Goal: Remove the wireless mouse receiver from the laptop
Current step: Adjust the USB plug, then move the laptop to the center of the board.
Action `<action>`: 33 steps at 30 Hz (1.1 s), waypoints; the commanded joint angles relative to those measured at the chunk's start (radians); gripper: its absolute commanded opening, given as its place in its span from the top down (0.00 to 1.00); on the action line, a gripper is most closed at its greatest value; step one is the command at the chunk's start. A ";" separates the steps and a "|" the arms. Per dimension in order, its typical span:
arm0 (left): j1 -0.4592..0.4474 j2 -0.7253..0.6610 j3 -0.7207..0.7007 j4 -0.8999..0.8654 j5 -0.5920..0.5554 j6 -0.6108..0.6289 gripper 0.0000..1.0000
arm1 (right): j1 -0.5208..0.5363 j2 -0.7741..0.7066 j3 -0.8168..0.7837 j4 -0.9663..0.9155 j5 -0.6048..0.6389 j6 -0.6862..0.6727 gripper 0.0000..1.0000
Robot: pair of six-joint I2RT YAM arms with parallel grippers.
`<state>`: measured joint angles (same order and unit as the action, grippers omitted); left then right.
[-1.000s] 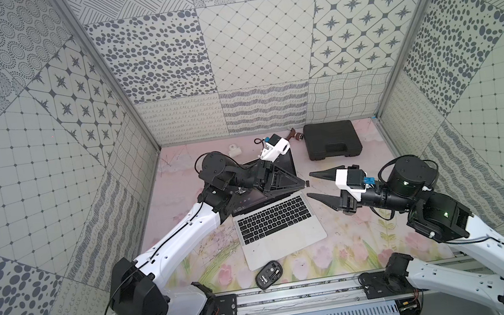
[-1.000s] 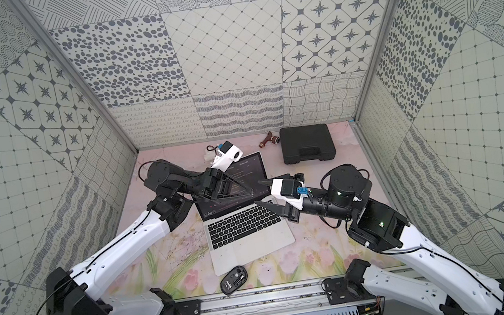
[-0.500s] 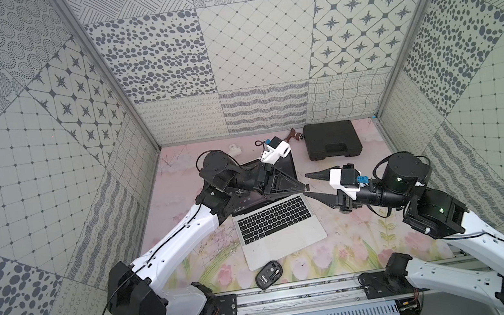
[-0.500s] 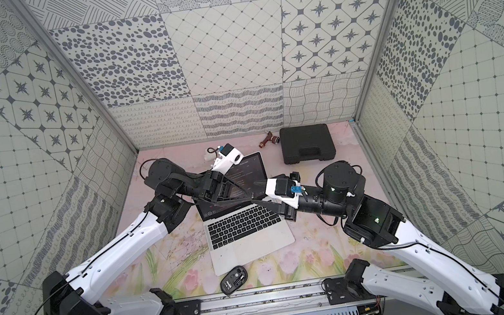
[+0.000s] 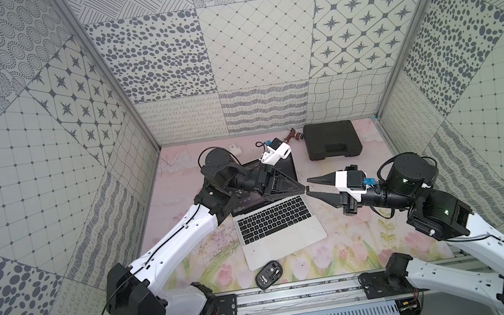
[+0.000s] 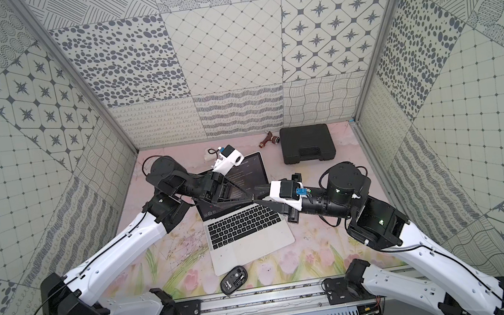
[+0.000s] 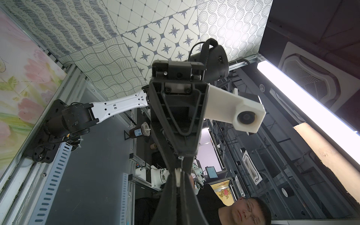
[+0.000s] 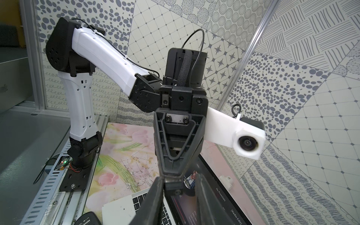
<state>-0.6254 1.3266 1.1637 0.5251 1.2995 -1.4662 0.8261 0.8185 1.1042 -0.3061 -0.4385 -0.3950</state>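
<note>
Laptop (image 5: 287, 244) silver, black keys (image 5: 273, 217), left tool (image 5: 302, 188) pinched, right tool (image 5: 307, 186) seemingly parted

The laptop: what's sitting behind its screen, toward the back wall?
Farther back lie a shut black case, a small brown object beside it and a small white object. The left arm covers part of the mat just behind the laptop.

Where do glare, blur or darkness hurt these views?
Left wrist view: the ceiling light strip is blown out; the left gripper's fingers are dark and soft up close. Right wrist view: the right gripper's fingers blur up close, while text on the laptop screen is readable. Both top views: even light, sharp, no glare.
</note>
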 commanded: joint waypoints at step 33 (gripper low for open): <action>0.151 -0.185 -0.076 -0.850 -0.294 0.535 0.01 | -0.107 0.018 -0.043 -0.092 0.036 0.064 0.90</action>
<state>-0.5297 1.2179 1.1915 0.0563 1.2072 -1.1679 0.7349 0.8124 1.0813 -0.3504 -0.4255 -0.3687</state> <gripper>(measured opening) 0.993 0.175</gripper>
